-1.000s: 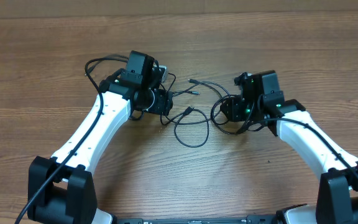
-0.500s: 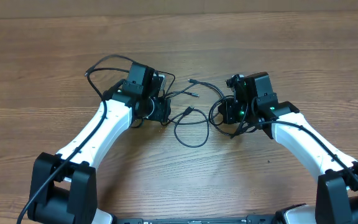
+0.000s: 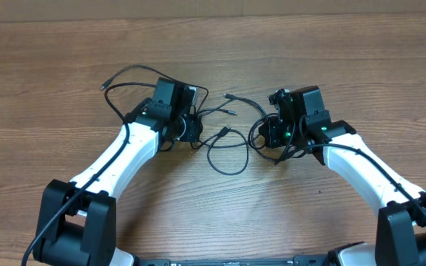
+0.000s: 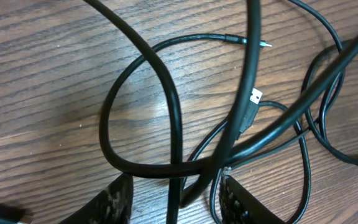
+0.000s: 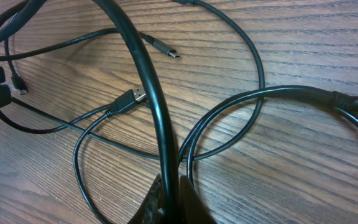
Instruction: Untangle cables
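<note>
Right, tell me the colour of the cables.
Black cables, silver-tipped plugs; clearest in the right wrist view.

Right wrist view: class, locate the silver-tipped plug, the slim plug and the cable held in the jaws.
silver-tipped plug point(image 5: 138, 96): right wrist view, its metal tip.
slim plug point(image 5: 163, 50): right wrist view, its black body.
held cable point(image 5: 164, 127): right wrist view, the stretch above the jaws.

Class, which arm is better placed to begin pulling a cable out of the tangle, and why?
Right. The right end effector is shut on a cable, so it could probably pull at once. The left end effector has loose cables between its fingers, but its jaws stand apart, gripping nothing.
</note>
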Controlling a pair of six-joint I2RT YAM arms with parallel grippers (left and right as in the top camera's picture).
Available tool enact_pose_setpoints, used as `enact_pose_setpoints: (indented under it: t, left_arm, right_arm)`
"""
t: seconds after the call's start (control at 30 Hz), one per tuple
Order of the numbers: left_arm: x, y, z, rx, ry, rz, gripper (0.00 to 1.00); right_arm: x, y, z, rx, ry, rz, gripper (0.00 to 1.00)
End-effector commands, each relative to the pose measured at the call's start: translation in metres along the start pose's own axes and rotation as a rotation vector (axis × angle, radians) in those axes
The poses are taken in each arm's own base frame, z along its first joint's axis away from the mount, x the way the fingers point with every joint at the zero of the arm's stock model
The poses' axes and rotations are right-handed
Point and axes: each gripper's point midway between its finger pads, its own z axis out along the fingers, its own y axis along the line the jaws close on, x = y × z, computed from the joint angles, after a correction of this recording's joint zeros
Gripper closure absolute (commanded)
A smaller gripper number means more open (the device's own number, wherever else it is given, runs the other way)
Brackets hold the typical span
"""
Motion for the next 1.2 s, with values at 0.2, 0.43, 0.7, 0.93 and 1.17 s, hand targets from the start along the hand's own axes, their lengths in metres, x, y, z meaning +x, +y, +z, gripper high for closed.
enact_pose_setpoints:
  t: [0.2, 0.43, 0.7, 0.93, 1.17]
  left_arm:
    - [0.003, 0.006, 0.010, -0.032, 0.006, -0.038, 0.60]
    - [0.001, 0.014, 0.003, -0.075, -0.005, -0.043, 0.96]
    - [0.005, 0.079, -0.061, -0.325, 0.000, -0.138, 0.96]
    - [-0.011, 0.127, -0.136, -0.376, -0.184, -0.272, 0.96]
    - [-0.012, 0.146, -0.165, -0.416, -0.255, -0.325, 0.96]
  right_arm:
    - [0.005, 0.001, 0.002, -0.007, 0.017, 0.002, 0.96]
    - [0.000, 0.002, -0.006, 0.017, 0.036, 0.009, 0.96]
    - [-0.049, -0.050, -0.075, 0.482, -0.021, 0.107, 0.96]
    - [-0.116, -0.053, -0.175, 0.739, -0.213, 0.130, 0.96]
    - [-0.163, -0.050, -0.276, 0.950, -0.465, 0.161, 0.96]
